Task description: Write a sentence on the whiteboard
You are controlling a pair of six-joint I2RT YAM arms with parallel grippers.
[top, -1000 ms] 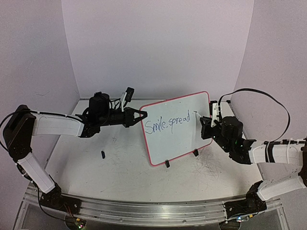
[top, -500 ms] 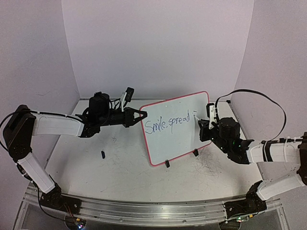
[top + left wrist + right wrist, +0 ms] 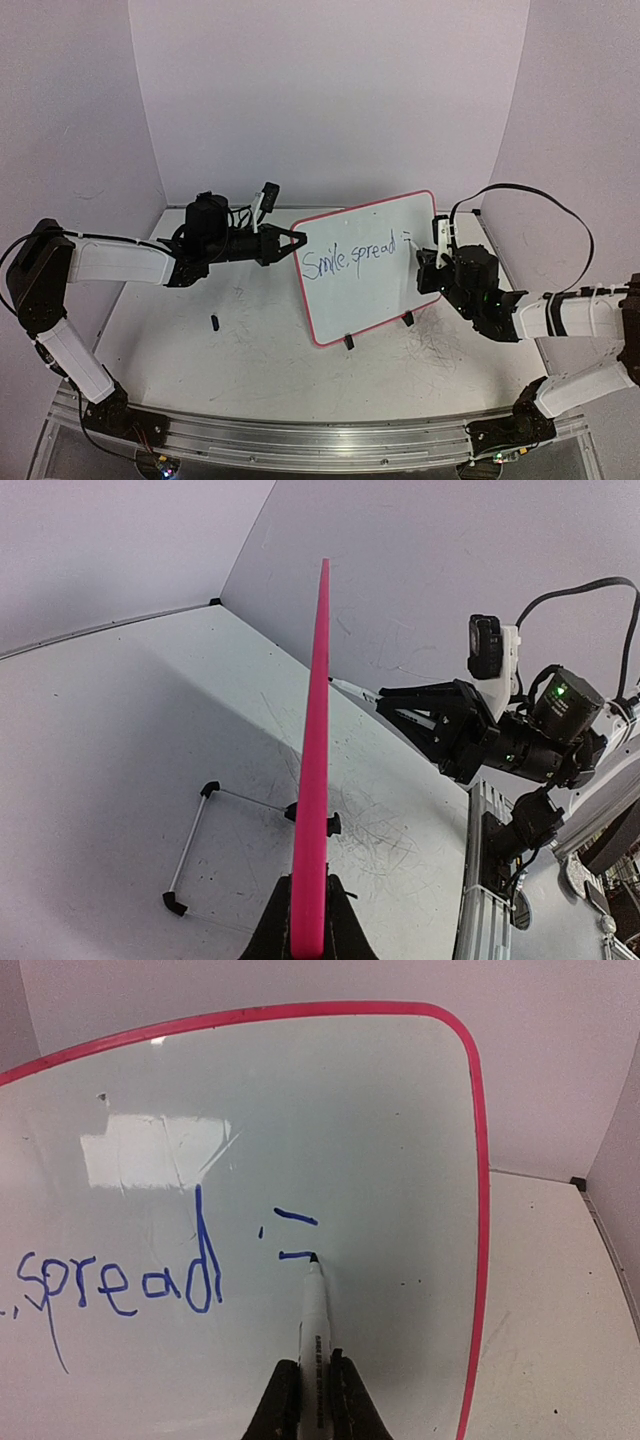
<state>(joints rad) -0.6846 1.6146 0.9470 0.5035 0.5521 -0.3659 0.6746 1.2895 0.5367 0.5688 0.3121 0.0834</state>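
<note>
The blue handwriting on the whiteboard (image 3: 365, 265) reads "Smile, spread" so far, and the sentence (image 3: 348, 260) runs in one slightly rising line across the board's middle. In the right wrist view only ".,spread" (image 3: 120, 1280) shows, followed by a small dot and two short flat strokes, one above the other. The marker (image 3: 312, 1330) is white with black print along the barrel, too small to read. Its dark tip touches the board at the right end of the lower stroke. The right gripper (image 3: 310, 1400) is clamped tight on the marker's body, fingers pressed in from both sides. The board is glossy white with a pink-red rim and rounded corners. It stands tilted on two black clip feet (image 3: 349, 342) on the scuffed tabletop (image 3: 260, 360), a little right of centre. The left gripper (image 3: 298, 240) is pinched shut on the board's left edge, and its wrist camera sees the rim edge-on between its fingers (image 3: 345, 930). A small dark object (image 3: 214, 322) lies on the tabletop well to the board's left.
</note>
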